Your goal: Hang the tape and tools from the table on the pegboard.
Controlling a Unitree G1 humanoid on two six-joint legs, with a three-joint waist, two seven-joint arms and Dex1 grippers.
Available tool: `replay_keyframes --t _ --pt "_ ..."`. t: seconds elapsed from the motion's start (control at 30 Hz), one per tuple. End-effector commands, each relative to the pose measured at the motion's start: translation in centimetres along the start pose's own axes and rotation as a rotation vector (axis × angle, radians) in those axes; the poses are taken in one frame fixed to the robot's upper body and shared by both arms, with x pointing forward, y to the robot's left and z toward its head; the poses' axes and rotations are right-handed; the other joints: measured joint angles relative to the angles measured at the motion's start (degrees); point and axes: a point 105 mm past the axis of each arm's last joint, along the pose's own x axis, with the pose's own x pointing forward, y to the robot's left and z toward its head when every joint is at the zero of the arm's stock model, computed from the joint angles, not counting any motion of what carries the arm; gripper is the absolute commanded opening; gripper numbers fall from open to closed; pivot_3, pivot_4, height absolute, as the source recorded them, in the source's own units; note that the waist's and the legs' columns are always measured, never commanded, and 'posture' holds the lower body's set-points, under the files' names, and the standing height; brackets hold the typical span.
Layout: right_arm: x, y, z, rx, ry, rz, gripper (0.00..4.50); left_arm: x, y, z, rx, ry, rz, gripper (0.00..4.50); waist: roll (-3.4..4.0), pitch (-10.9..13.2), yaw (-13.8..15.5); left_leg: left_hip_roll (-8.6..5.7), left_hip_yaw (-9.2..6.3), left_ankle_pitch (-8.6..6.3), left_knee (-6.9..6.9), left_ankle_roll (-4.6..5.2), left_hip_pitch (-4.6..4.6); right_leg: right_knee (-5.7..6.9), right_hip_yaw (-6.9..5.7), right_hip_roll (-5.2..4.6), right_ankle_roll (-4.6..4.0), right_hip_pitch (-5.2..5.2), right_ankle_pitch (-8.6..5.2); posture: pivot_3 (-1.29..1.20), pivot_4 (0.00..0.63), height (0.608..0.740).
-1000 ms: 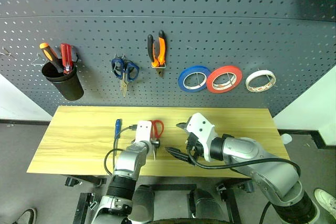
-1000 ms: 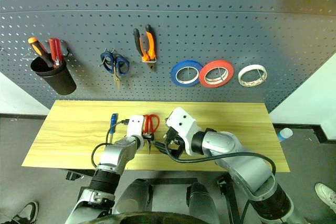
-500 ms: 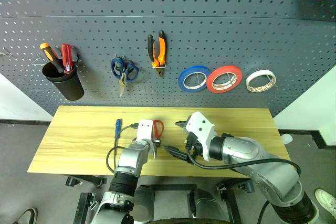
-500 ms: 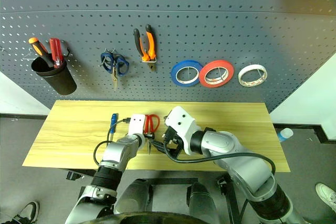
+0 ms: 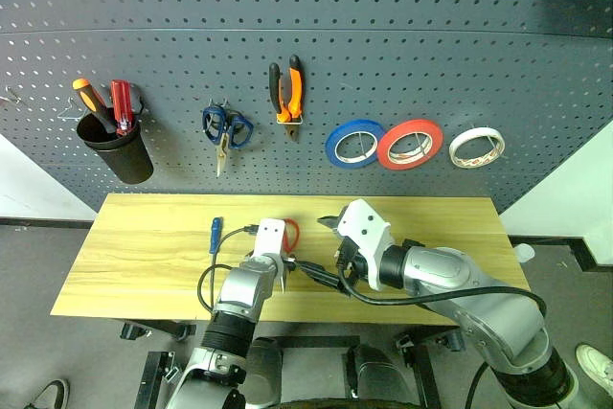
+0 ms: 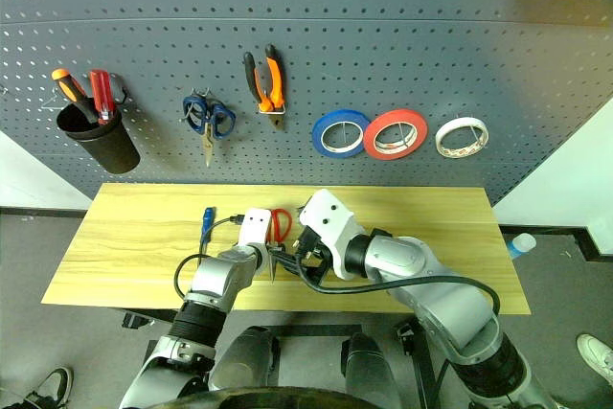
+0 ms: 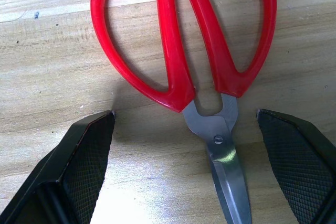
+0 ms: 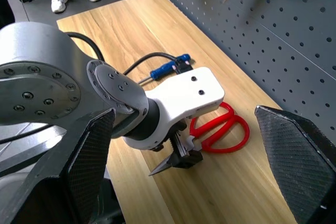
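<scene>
The red-handled scissors [image 7: 178,51] lie flat on the light wood table [image 5: 144,256], blades toward me. My left gripper [image 7: 185,113] is open just above them, one finger on each side of the pivot, not touching. My right gripper [image 5: 320,254] hovers open just right of it, above the table and holding nothing. The small blue-handled screwdriver [image 5: 215,233] lies on the table left of the left gripper. The orange-and-black pliers [image 5: 286,91] and the whitish roll of tape [image 5: 476,147] hang on the dark grey pegboard [image 5: 431,55].
On the pegboard hang a black cup [image 5: 120,152] with orange and red screwdrivers, blue-handled scissors [image 5: 227,128], a blue roll [image 5: 354,144] and a red roll [image 5: 410,144]. The left gripper's black cable [image 8: 136,64] loops over the table. A shoe [image 5: 596,369] shows on the floor at right.
</scene>
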Motion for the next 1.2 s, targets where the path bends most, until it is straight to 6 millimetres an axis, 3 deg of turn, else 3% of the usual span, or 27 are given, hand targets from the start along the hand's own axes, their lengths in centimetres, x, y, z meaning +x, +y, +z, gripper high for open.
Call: replay_keyframes --t 0.03,0.3,0.4,0.73,1.03,1.2 --pt "-0.3 0.6 1.3 -0.033 -0.051 0.018 4.45 0.3 -1.3 -3.7 0.009 0.132 -0.021 4.50 0.01 0.01 -0.02 0.00 0.00 0.00 0.00 0.00 0.00 0.00 0.00 0.00 0.00 0.00 0.00 0.27 0.145 0.687" --pt "-0.4 0.6 0.9 -0.029 -0.035 0.025 4.45 0.3 -1.2 -3.6 0.004 0.128 -0.019 4.50 0.03 0.03 -0.08 0.00 0.00 0.00 -0.06 0.00 0.00 -0.05 0.00 0.00 0.01 -0.01 -0.01 0.27 0.147 0.687" --pt "-0.6 0.4 0.7 -0.029 -0.026 0.019 4.50 0.3 -1.2 -3.6 0.002 0.125 -0.022 3.94 0.02 0.04 -0.14 0.00 0.00 0.00 -0.08 0.00 0.00 -0.06 0.00 0.00 0.01 -0.01 -0.01 0.27 0.149 0.687" --pt "-0.8 0.0 0.5 -0.033 -0.018 0.004 4.50 0.3 -1.1 -3.5 0.004 0.123 -0.029 1.01 0.07 0.18 -1.43 0.00 -0.01 0.00 -0.12 0.00 0.01 -0.09 0.00 -0.01 0.02 -0.01 -0.02 0.27 0.149 0.687" --pt "-0.9 -0.1 0.4 -0.034 -0.018 0.003 4.50 0.3 -1.1 -3.1 0.008 0.100 -0.033 1.01 0.15 0.46 -1.43 0.00 -0.01 0.00 -0.15 -0.01 0.00 -0.12 -0.01 -0.01 0.26 -0.04 -0.16 0.27 0.147 0.687" --pt "-0.8 -0.3 0.3 -0.035 -0.014 0.001 4.50 -0.2 -1.1 -1.7 0.073 -0.012 -0.053 1.01 0.21 0.56 -1.37 0.00 -0.01 0.00 -0.16 -0.01 -0.03 -0.14 0.00 -0.02 0.25 -0.05 -0.16 0.28 0.146 0.687"
